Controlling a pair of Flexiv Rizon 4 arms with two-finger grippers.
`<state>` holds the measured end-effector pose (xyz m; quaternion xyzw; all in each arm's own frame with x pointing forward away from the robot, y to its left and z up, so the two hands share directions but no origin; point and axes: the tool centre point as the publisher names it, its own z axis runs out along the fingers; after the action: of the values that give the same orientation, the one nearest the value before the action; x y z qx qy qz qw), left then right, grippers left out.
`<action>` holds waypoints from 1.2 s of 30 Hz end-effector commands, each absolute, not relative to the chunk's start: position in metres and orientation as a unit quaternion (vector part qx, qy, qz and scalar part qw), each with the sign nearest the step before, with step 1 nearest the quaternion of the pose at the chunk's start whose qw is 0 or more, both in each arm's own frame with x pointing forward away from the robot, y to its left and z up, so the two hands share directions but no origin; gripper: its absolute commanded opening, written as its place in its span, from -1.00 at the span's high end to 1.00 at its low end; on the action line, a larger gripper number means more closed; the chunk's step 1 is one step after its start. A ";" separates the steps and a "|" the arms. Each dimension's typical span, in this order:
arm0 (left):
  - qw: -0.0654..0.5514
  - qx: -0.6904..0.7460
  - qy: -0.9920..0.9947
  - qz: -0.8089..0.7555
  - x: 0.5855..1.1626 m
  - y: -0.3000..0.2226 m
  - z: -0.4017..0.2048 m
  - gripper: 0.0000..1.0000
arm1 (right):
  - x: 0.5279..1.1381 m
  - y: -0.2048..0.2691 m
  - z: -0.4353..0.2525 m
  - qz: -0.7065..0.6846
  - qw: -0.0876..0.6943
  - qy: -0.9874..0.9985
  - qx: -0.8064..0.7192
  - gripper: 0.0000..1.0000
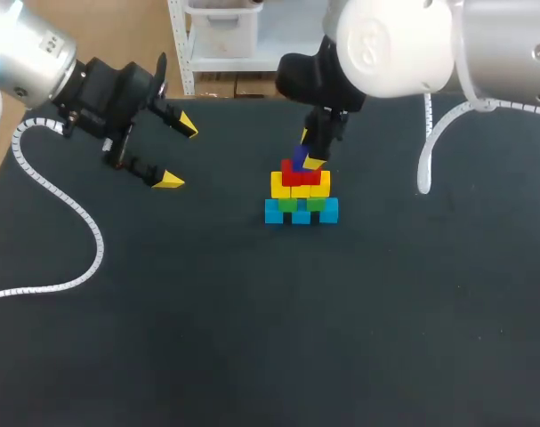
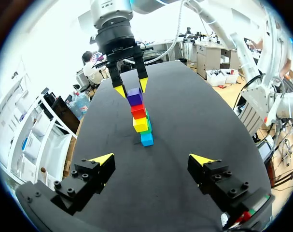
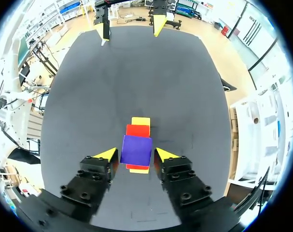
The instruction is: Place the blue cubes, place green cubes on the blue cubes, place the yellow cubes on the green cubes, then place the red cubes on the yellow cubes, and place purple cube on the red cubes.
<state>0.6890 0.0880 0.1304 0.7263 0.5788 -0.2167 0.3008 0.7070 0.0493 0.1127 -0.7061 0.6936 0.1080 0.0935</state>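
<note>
The stack stands just above the middle of the head view on the dark bench [image 1: 252, 338]. A row of blue cubes [image 1: 301, 215] is at the bottom, with green cubes [image 1: 288, 204] on them, then yellow cubes [image 1: 280, 185], then red cubes [image 1: 296, 176]. The purple cube [image 1: 298, 158] sits on top, resting on the red ones. The right gripper [image 1: 305, 161] comes down from the upper right of the frame and hangs straight over the stack. Its jaws are narrow and straddle the purple cube from both sides. In the right wrist view a thin gap shows between each yellow tip and the cube's side, so the jaws flank it without gripping. In the left wrist view the same tips sit beside the cube's upper edges. The left gripper [image 1: 179, 153] is in the upper left of the frame, well apart from the stack. It is tilted toward the stack, its jaws spread wide with nothing between them.
</note>
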 end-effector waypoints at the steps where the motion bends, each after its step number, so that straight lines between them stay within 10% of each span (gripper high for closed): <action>1: 0.303 0.727 0.577 -0.217 0.689 0.089 0.129 -1.00 | 0.706 0.048 0.114 0.108 0.093 0.695 -0.705 -1.00; 22: 0.303 0.727 0.577 -0.217 0.689 0.089 0.129 -1.00 | 0.687 -0.036 0.125 0.361 0.399 0.567 -0.624 -1.00; 36: 0.303 0.727 0.577 -0.217 0.689 0.089 0.129 -1.00 | 0.679 -0.072 0.110 0.397 0.451 0.487 -0.634 -1.00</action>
<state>0.6890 0.0880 0.1304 0.7263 0.5789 -0.2167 0.3008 0.6812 -0.0644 0.1092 -0.6764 0.5582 0.3087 0.3681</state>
